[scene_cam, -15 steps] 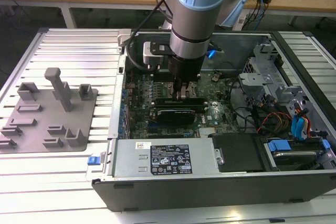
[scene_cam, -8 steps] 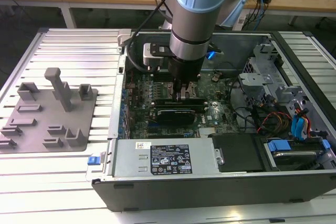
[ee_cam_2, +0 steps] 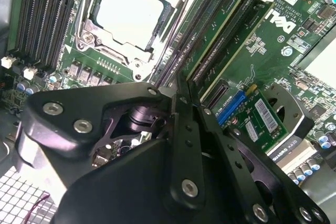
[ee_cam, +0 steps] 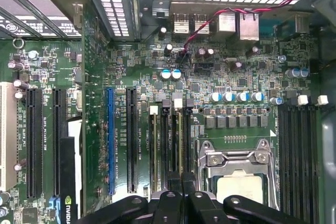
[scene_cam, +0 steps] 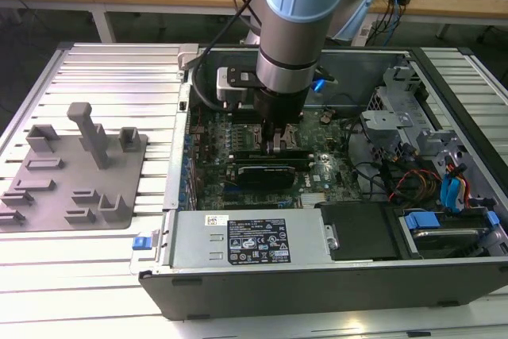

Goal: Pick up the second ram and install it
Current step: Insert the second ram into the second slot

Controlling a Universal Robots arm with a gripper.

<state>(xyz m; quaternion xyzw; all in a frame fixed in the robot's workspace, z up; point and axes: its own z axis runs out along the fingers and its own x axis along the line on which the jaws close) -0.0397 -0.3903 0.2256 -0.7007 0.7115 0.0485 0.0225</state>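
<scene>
The tool (scene_cam: 282,147) is held low inside the open computer case (scene_cam: 317,279), just beside the processor socket (ee_cam_2: 128,11), over the bank of memory slots on the motherboard (ee_cam_2: 273,40). In both wrist views the tool (ee_cam_2: 181,95) (ee_cam: 181,179) is seen with its 2 black fingers (ee_cam_2: 173,129) drawn together, with no more than a thin line left between their tips.

The second ram (ee_cam_2: 220,30) is seen as a long green stick standing on edge in a slot near the socket, and its near end runs right up to the fingertips. Whether that end is pinched or only touched cannot be told. A further green stick (ee_cam_2: 236,45) is seated in a neighbouring slot, 1 step farther from the socket and parallel to the first.

In the first wrist view the socket (ee_cam: 239,182) is found just beside the tool, with long black expansion slots (ee_cam: 131,140) and 1 blue slot (ee_cam: 110,140) farther off.

In the exterior view a grey tray (scene_cam: 71,188) with raised blocks is laid on the ribbed desk (scene_cam: 103,77), well apart from the socket and outside the case.
</scene>
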